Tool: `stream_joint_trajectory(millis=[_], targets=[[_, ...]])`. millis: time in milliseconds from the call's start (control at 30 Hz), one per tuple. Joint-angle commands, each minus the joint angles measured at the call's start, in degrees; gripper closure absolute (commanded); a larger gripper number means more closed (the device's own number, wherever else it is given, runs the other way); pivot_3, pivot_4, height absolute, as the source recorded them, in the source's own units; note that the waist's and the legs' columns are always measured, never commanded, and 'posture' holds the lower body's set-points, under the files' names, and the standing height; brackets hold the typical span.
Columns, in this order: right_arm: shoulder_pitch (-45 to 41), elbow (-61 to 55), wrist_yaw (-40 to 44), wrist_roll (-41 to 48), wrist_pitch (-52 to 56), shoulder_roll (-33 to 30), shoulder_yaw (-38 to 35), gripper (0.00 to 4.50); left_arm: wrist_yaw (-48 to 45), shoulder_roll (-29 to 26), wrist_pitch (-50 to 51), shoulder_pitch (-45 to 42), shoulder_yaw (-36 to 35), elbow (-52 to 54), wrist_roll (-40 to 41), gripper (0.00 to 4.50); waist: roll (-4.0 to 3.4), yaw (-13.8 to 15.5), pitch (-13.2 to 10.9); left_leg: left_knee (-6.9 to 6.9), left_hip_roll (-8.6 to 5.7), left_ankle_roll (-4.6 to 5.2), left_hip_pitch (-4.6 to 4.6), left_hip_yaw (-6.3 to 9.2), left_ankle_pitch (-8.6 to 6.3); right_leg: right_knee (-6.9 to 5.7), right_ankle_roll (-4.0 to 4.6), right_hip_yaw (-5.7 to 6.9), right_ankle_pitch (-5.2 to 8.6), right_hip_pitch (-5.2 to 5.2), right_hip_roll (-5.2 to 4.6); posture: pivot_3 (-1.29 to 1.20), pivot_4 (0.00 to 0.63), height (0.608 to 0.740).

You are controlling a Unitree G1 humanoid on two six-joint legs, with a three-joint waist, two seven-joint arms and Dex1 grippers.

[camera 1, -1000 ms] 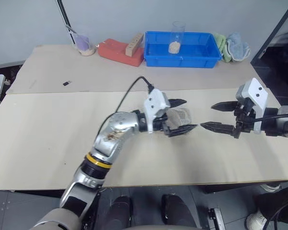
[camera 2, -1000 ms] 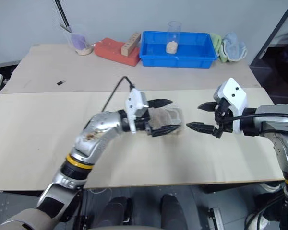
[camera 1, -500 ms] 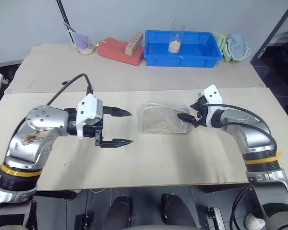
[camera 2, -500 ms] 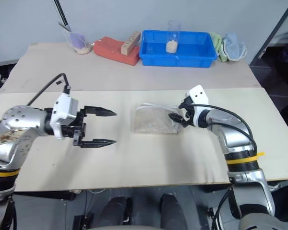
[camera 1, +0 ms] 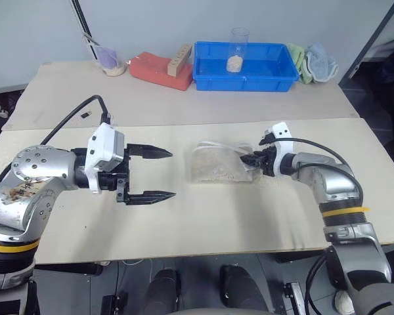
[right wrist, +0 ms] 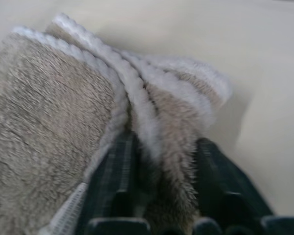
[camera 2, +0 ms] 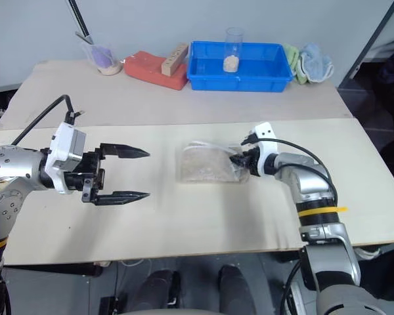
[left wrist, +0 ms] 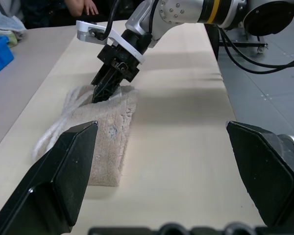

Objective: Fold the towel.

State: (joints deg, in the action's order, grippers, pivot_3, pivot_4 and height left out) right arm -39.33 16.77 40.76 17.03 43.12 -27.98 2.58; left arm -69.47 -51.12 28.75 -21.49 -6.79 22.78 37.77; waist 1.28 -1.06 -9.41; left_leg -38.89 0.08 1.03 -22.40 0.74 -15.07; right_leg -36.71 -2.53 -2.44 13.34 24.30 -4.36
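The towel point(camera 1: 220, 167), beige terry with a white corded edge, lies folded into a small thick pad at the middle of the near table. My right gripper point(camera 1: 253, 161) is at its right end, shut on the stacked edge layers. In the right wrist view both black fingers point(right wrist: 115, 196) pinch the towel point(right wrist: 54, 98) between them. The left wrist view shows that same right gripper point(left wrist: 100, 93) clamped on the towel's far corner point(left wrist: 108, 132). My left gripper point(camera 1: 173, 174) hovers open to the left of the towel, apart from it, with nothing between its fingers.
Along the far table stand a blue bin point(camera 1: 276, 72) holding a glass point(camera 1: 237, 49), a red box point(camera 1: 159, 69) with a wooden block point(camera 1: 182, 58), a cup point(camera 1: 110, 60), and green point(camera 1: 301, 58) and light-blue point(camera 1: 322, 62) cloths. A person's hand point(left wrist: 85, 6) shows beyond the table.
My left gripper has drawn back to the left, away from the towel, staying open. My right gripper came down to the towel's right end and closed on it.
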Motion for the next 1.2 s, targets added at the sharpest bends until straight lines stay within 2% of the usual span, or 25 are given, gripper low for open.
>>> stream_joint_trajectory(millis=[33, 133, 267, 400, 467, 733, 833, 967, 1033, 1100, 1200], targets=[[-2.19, -1.36, -0.56, -0.99, -2.89, -0.61, -1.16, 4.49, 0.81, -0.29, -0.41, -0.45, -1.96, 0.8, 0.96, 0.0, 0.0, 0.02, 0.0, 0.0, 0.0, 0.0, 0.0, 0.0, 0.0, 0.0, 0.0, 0.0, 0.0, 0.0, 0.0, 0.0, 0.15, 0.74], [-4.21, 1.66, -1.67, -2.98, -5.5, -2.36, -2.29, 4.49, 1.74, 0.16, -0.31, -1.14, -1.94, 0.5, 1.18, 0.0, -0.01, 0.09, -0.01, -0.01, -0.03, 0.0, 0.0, -0.01, 0.0, 0.0, 0.0, 0.0, 0.0, 0.0, -0.03, 0.0, 0.15, 0.74], [-8.27, 12.28, -3.73, -6.48, -10.21, -6.15, -3.31, 4.49, 3.48, 1.65, -0.45, -2.85, -1.83, -0.14, 1.69, 0.0, -0.01, 0.37, -0.01, -0.01, -0.08, -0.01, -0.01, -0.09, 0.0, 0.03, 0.0, 0.02, 0.0, -0.03, -0.06, 0.0, 0.15, 0.74], [-11.04, 18.21, -5.77, -7.86, -11.9, -5.57, -3.7, 4.49, 4.58, 2.68, -0.85, -3.58, -1.56, -0.91, 1.08, 0.0, -0.01, -0.06, -0.01, 0.02, -0.04, 0.0, -0.01, -0.42, 0.0, 0.05, 0.0, 0.0, 0.0, -0.02, -0.03, 0.0, 0.15, 0.74], [-11.58, 19.61, -6.95, -8.59, -13.47, -5.02, -4.09, 3.68, 5.13, 2.7, -0.15, -3.8, -1.35, -1.32, 1.14, 0.0, -0.01, -0.63, -0.01, 0.05, 0.01, 0.0, 0.0, -0.47, 0.0, 0.03, 0.01, -0.04, 0.0, 0.01, 0.01, 0.0, 0.15, 0.74], [-13.78, 21.47, -8.09, -8.43, -17.14, -6.16, -7.3, 0.95, 8.18, 2.99, -1.13, -2.41, -2.39, -2.54, -0.97, 0.0, -0.01, -1.39, -0.01, 0.1, -0.01, 0.0, -0.02, -0.3, 0.0, -0.02, 0.0, -0.1, 0.0, 0.03, -0.03, 0.0, 0.15, 0.74], [-12.97, 17.76, -3.2, -7.0, -18.5, -9.29, -8.77, 0.04, 9.97, 1.44, -0.22, -0.35, -4.28, -3.5, -2.36, 0.0, -0.04, -1.17, -0.03, 0.12, -0.01, 0.01, -0.03, -0.18, -0.01, -0.02, 0.0, -0.08, 0.0, 0.02, -0.04, 0.0, 0.15, 0.74], [-5.29, 2.18, 11.27, -5.12, -20.08, -16.84, -5.65, 0.04, 14.12, -1.89, 2.44, 3.15, -7.89, -3.07, -4.94, 0.0, -0.07, -0.91, -0.05, 0.13, 0.0, 0.04, -0.11, -0.02, -0.03, -0.02, 0.0, 0.0, 0.0, 0.05, -0.04, 0.0, 0.15, 0.74], [-2.66, -2.08, 14.41, -4.44, -20.62, -18.74, -5.41, 0.04, 15.1, -2.41, 2.94, 4.26, -9.29, -2.32, -4.85, 0.0, -0.07, -0.91, -0.05, 0.13, 0.02, 0.08, -0.08, 0.0, -0.05, -0.01, 0.0, 0.0, 0.0, 0.03, -0.04, 0.0, 0.15, 0.74], [2.29, -10.15, 20.62, -0.8, -18.79, -22.45, -6.56, 0.04, 15.57, -4.6, 4.21, 9.29, -12.79, -0.94, -6.26, 0.0, -0.07, -1.05, -0.05, 0.12, 0.03, 0.07, -0.03, -0.01, -0.05, 0.05, -0.01, -0.01, 0.0, -0.01, -0.04, 0.0, 0.15, 0.74], [7.54, -17.76, 25.31, 2.87, -16.51, -26.08, -8.17, 0.04, 14.14, -6.56, 5.07, 17.45, -18.45, 0.36, -7.03, 0.0, -0.09, -1.3, -0.06, 0.16, 0.15, 0.09, 0.09, -0.06, -0.07, 0.05, 0.0, -0.05, 0.01, 0.0, -0.02, 0.0, 0.15, 0.74]])
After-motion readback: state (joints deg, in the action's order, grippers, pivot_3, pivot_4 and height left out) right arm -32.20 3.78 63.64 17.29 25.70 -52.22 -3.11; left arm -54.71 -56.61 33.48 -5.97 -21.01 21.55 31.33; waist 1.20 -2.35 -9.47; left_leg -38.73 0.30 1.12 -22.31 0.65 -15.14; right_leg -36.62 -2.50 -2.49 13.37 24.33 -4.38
